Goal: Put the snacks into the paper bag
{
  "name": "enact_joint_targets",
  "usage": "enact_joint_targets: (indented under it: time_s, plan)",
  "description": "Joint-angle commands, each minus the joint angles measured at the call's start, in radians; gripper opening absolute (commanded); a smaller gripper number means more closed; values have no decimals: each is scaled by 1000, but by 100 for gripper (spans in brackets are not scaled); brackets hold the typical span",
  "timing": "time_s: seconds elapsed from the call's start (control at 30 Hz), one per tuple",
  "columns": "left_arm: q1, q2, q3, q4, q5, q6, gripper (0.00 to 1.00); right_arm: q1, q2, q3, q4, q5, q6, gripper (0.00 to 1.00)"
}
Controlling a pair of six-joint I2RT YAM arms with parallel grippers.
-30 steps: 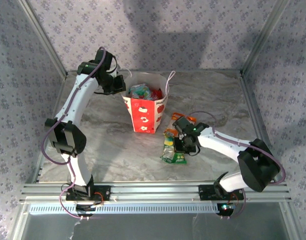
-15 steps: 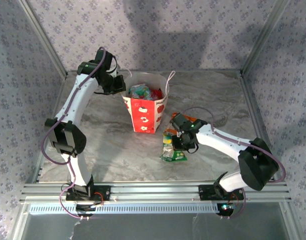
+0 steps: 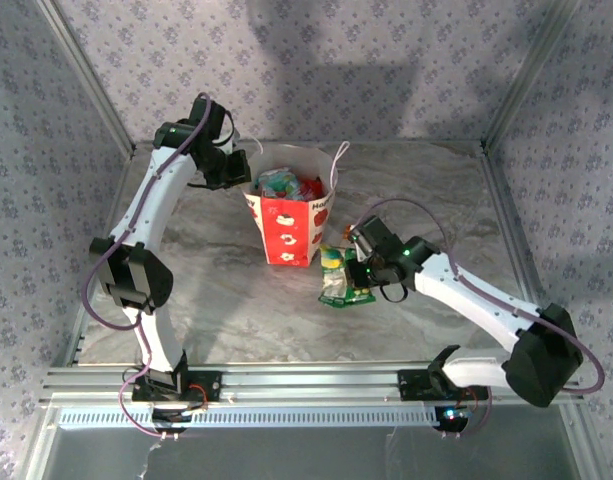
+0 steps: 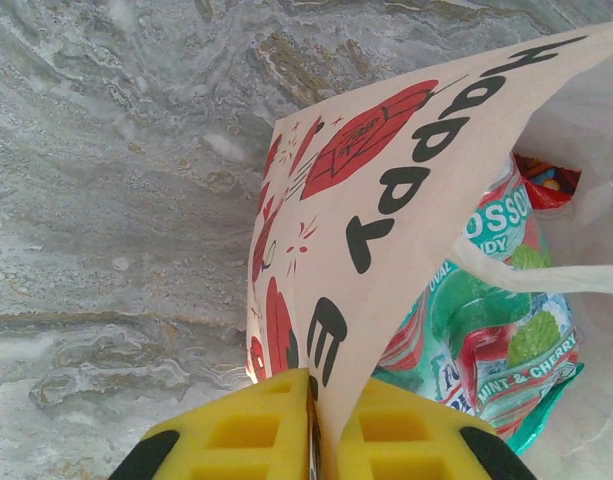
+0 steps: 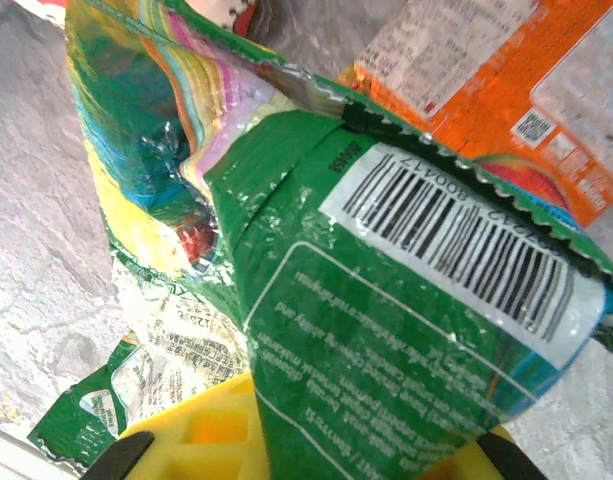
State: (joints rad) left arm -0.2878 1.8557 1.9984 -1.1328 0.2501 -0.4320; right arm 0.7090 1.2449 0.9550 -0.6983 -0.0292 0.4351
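Looking down from overhead, I see the grey marbled table (image 3: 216,290) with both arms reaching inward. The left arm (image 3: 151,215) runs up the left side, and the right arm (image 3: 466,295) stretches from the right toward the middle.

The paper bag (image 3: 291,228) stands upright in the back half of the table, mouth open, with one white string handle (image 3: 338,160) sticking up at its far right corner. Inside it lie a teal packet (image 3: 279,182) and, beside that, a red packet (image 3: 311,187).

The left gripper (image 3: 238,172) sits at the bag's left rim. On its wrist camera the yellow fingers (image 4: 246,435) are pressed together on the printed paper wall, pinching the edge.

Just right of the bag's base, the green packet (image 3: 344,285) hangs from the right gripper (image 3: 354,268), its lower end clear of the table. On the right wrist view the yellow fingers (image 5: 201,435) clamp the barcode side of this packet. I cannot tell whether the rainbow-printed foil behind it belongs to the same packet. The orange packet (image 5: 516,100) lies flat just beyond it, back side up.
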Motion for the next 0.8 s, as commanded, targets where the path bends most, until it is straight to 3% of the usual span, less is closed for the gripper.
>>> enact_joint_targets:
  time_s: [0.0,0.77]
  plan:
    - [6,12,36,-10,-3,-13,12,-20,-47,33,5,38,-36,0]
    - [6,12,33,6,-10,-22,12,-157,-217,97,45,22,-84,0]
